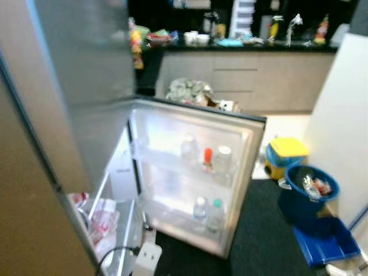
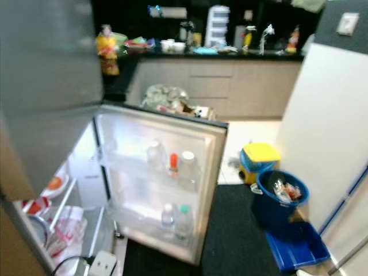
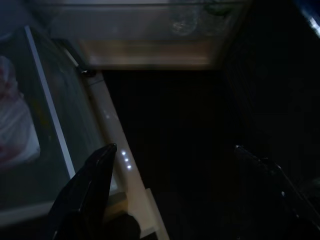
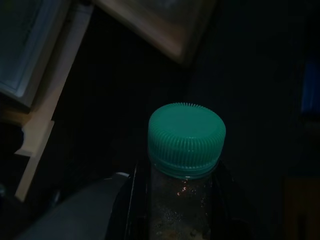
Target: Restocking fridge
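**Fridge door open, a green-capped bottle in the right gripper**

The right gripper (image 4: 172, 210) is clenched on a clear bottle (image 4: 182, 200) with a ribbed green screw cap (image 4: 186, 137), its black fingers pressed to either side of the neck, held over the dark floor mat (image 1: 270, 230) in front of the fridge. The left gripper (image 3: 175, 170) is released, its two fingers spread wide apart above the same mat, close to the fridge's lower edge.

The fridge door (image 1: 195, 172) stands swung open, its white inner side lit. Its upper door shelf (image 1: 190, 164) carries three containers: two pale, clear ones and a small one with a red cap (image 1: 207, 156) between them. The lower door shelf (image 1: 201, 221) holds two clear bottles, one with a green cap (image 1: 217, 203). Inside the fridge body, a crumpled red-and-white plastic bag (image 1: 103, 221) lies on a clear shelf.

To the right of the door, a round blue bucket (image 1: 307, 192) holds wrapped scraps, a flat blue tray (image 1: 325, 241) lies just in front of it, and a yellow-lidded box (image 1: 286, 155) sits behind. The mat between door and bucket is bare. A cluttered kitchen counter (image 1: 247, 49) runs along the far wall.
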`<state>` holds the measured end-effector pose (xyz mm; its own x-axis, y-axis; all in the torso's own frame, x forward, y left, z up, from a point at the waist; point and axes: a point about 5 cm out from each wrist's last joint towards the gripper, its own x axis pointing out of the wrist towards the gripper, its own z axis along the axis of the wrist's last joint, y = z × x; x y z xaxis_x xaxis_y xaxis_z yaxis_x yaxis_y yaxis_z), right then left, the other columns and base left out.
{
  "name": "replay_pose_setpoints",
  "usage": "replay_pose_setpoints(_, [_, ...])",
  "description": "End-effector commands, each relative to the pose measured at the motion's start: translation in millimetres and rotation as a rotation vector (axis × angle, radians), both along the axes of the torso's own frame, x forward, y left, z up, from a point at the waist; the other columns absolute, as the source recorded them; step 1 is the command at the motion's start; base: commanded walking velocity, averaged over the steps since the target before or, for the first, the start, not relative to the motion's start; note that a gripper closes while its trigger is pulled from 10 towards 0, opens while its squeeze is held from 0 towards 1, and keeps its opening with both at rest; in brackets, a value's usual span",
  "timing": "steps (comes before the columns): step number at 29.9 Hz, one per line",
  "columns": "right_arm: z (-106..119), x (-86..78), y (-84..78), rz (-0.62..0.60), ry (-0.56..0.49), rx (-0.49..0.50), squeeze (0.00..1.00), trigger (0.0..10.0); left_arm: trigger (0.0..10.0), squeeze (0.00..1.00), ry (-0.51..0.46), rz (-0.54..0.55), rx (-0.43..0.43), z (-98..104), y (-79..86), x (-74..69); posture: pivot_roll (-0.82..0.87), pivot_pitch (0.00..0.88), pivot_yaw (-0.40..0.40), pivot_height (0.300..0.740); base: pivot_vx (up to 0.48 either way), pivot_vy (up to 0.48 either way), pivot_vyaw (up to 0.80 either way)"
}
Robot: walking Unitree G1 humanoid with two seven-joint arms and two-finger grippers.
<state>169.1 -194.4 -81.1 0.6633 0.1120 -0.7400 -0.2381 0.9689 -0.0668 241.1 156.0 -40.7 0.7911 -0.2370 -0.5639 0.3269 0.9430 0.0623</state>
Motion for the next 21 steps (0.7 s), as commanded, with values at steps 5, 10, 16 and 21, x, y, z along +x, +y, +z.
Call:
replay_pose_setpoints(5, [6.6, 10.5, -3.7, 0.019, -0.048, -0.014, 0.00, 10.0, 10.0, 0.00, 0.008, 0.075, -0.030, -1.5, 4.8, -1.1, -0.08, 0.081, 0.026, 0.740, 0.000, 0.000, 0.00])
replay_pose_setpoints(10, [9.4, 16.7, -1.1, 0.069, -0.058, -0.021, 0.00, 10.0, 10.0, 0.00, -0.002, 0.084, -0.019, -0.8, 8.7, -1.2, -0.06, 0.081, 0.003, 0.740, 0.000, 0.000, 0.00])
replay_pose_setpoints(16, [15.6, 32.3, 8.1, 0.161, -0.065, -0.026, 0.00, 10.0, 10.0, 0.00, -0.026, 0.164, -0.022, -2.0, 19.7, -7.6, -0.01, 0.078, -0.077, 0.740, 0.000, 0.000, 0.00])
replay_pose_setpoints(21, [16.8, 37.1, 15.7, 0.190, -0.066, -0.023, 0.00, 10.0, 10.0, 0.00, -0.047, 0.190, -0.016, -2.8, 25.5, -13.9, 0.03, 0.076, -0.103, 0.740, 0.000, 0.000, 0.00])
